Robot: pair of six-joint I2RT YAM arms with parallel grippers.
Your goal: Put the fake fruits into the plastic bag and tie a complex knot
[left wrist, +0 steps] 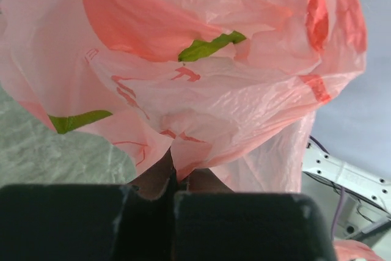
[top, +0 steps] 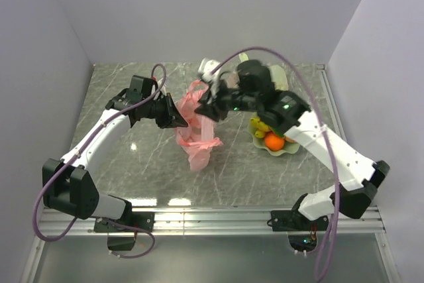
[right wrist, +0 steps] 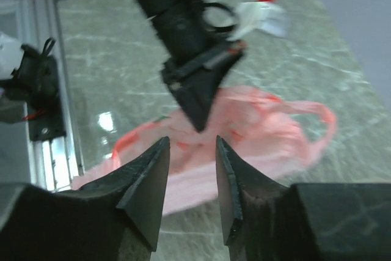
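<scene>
The pink plastic bag [top: 196, 130] hangs crumpled at the table's middle, held up by my left gripper [top: 180, 116], which is shut on its edge. In the left wrist view the bag [left wrist: 201, 84] fills the frame, pinched between my left gripper's [left wrist: 173, 178] closed jaws. My right gripper [top: 207, 105] hovers open and empty just right of the bag's top, facing the left gripper. In the right wrist view my right gripper [right wrist: 192, 145] is open, with the bag [right wrist: 256, 139] below and beyond. The fake fruits, an orange [top: 274, 141] and yellow bananas [top: 260, 126], lie on a pale green plate [top: 285, 151] at the right.
A pale knotted bag [top: 278, 77] lies at the back behind the right arm. The white object [top: 208, 67] at the back centre is part of my right gripper's wrist. White walls enclose the table on three sides.
</scene>
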